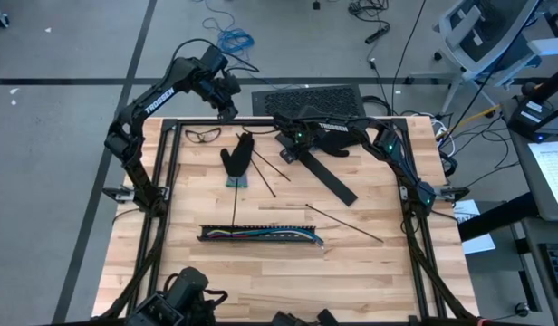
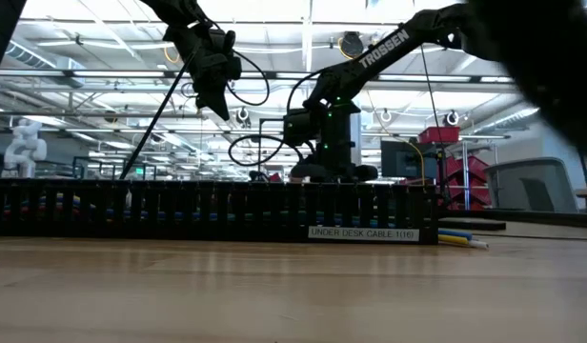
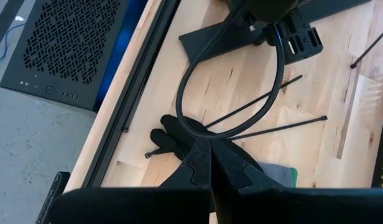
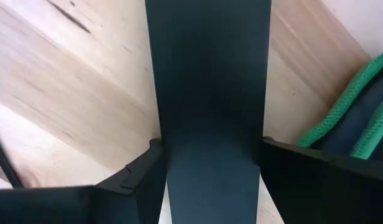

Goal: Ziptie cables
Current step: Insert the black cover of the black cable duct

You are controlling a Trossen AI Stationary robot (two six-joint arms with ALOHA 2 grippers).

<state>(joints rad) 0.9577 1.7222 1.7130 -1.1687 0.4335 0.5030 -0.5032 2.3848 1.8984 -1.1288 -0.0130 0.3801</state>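
The cables [image 1: 261,234] lie in a black slotted strip [image 2: 208,210] near the table's front, their ends [image 2: 460,238] sticking out at its right. My left gripper [image 1: 229,109] hangs high over the far left, shut on nothing; a thin black ziptie [image 1: 235,181] stands up from the strip. My right gripper [image 1: 294,150] points down at the far middle, its fingers on either side of a flat black bar [image 1: 329,177] lying on the wood. My left gripper holds nothing between its shut fingers [image 3: 210,155]. The ziptie [image 2: 160,119] slants down apart from them, its lower end reaching the slotted strip. My right gripper comes from above, pointing down, near the bar's far left end. Its two fingers [image 4: 145,174] lie against the bar's long edges [image 4: 163,155], across its width. The bar lies flat on the table.
A black glove [image 1: 236,161] with a green cuff lies left of the bar; green-edged cloth [image 4: 359,112] lies close to my right gripper. Loose zipties [image 1: 344,223] [image 3: 278,127] lie on the wood. Safety glasses [image 1: 204,135] sit at the far left.
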